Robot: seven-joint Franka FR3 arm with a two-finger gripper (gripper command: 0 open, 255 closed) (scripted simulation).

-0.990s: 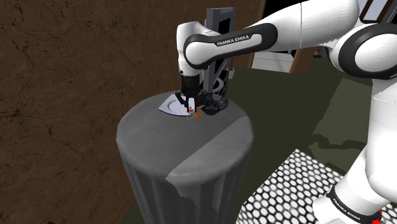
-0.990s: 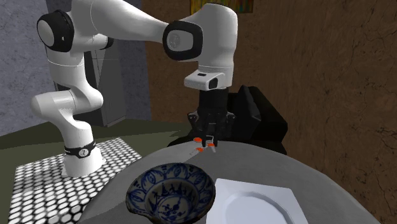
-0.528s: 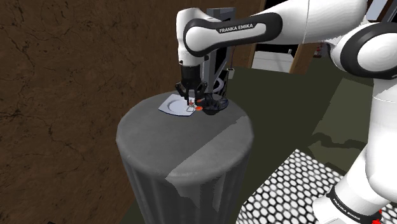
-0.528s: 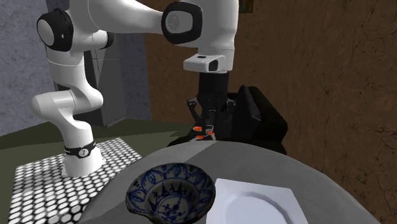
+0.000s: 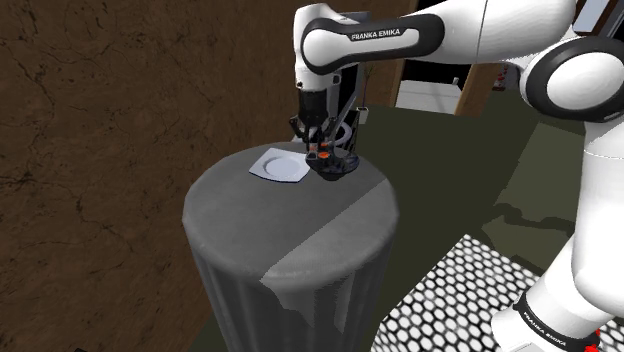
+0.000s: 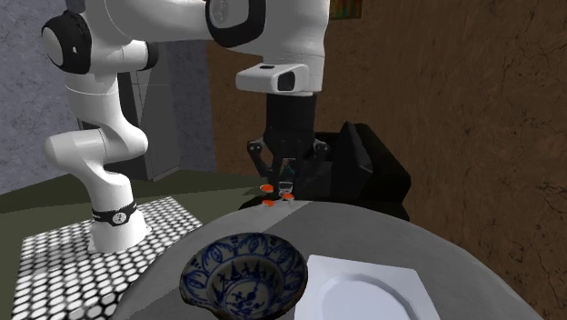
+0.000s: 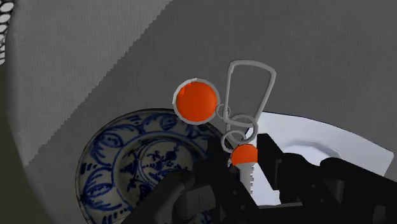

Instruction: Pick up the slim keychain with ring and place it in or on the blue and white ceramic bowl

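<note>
Grey round bench (image 5: 290, 230) bore a blue-and-white bowl (image 7: 137, 159) beside a white plate (image 6: 363, 291); the jaws were clamped on the keychain (image 7: 243, 154), which dangled from them, clear of the bench, near the bowl's rim.

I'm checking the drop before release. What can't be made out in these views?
Shoulder view: the bowl is partly hidden behind the gripper.
Second exterior view: the plate is cut off by the bottom edge.
Wrist view: the keychain's key tip is hidden between the fingers, which also cover part of the bowl's rim.
</note>
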